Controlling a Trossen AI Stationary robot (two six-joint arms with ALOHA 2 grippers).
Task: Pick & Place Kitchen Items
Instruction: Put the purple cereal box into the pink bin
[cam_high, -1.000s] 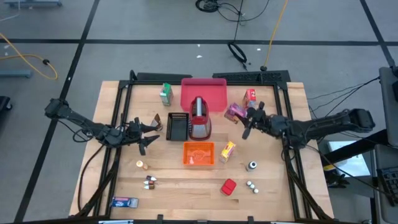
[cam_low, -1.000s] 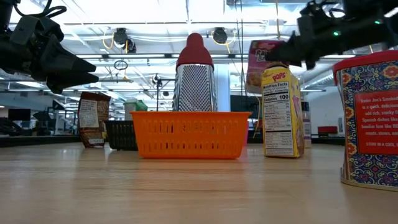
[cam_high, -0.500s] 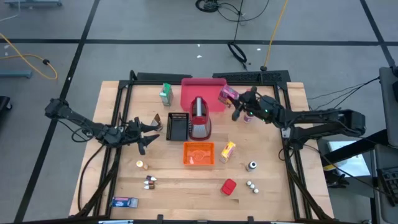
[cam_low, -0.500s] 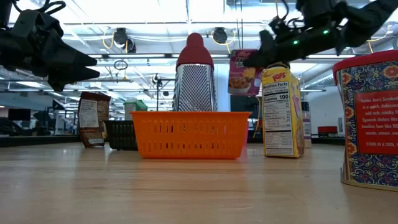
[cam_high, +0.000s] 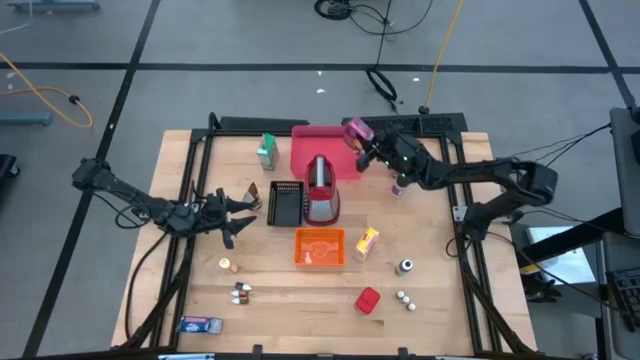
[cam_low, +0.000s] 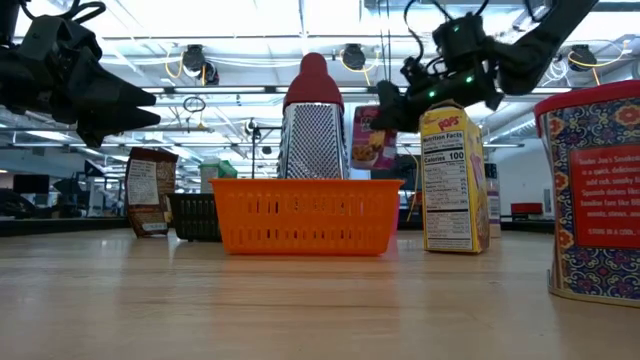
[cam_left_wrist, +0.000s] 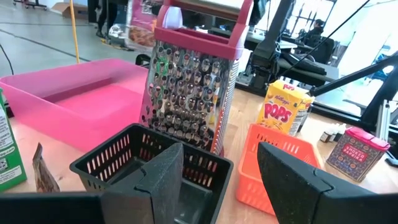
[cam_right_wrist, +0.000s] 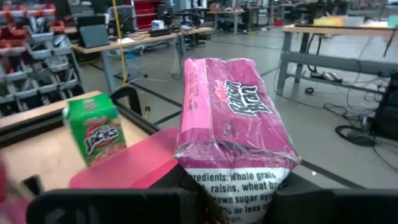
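My right gripper (cam_high: 372, 150) is shut on a pink Raisin Bran carton (cam_high: 357, 130), carried above the far right corner of the pink tray (cam_high: 318, 148); the low view shows the carton (cam_low: 367, 138) in the air behind the grater. My left gripper (cam_high: 248, 200) stands open and level at the table's left, its fingers pointing at the black basket (cam_left_wrist: 149, 163) without touching it. A green carton (cam_high: 266, 151) stands left of the tray, and a yellow Pops carton (cam_high: 367, 242) stands right of the orange basket (cam_high: 320, 247). My right gripper pinches the pink carton by its end nearest the wrist (cam_right_wrist: 233, 186), between the two fingers. The fingers come in about level from the table's right side. The carton sticks out ahead of them, lifted clear, one broad printed face up.
A red-topped grater (cam_high: 321, 190) stands between the tray and the baskets. A patterned tin (cam_high: 405, 266), tiny shakers (cam_high: 404, 298), small bottles (cam_high: 241, 292) and a blue packet (cam_high: 200, 324) lie toward the near edge. A brown packet (cam_high: 253, 192) stands by my left gripper.
My right gripper has swung with the pink carton toward the table's far edge and its left, from the right of the grater to above the tray's far right corner. The carton has stayed lifted clear.
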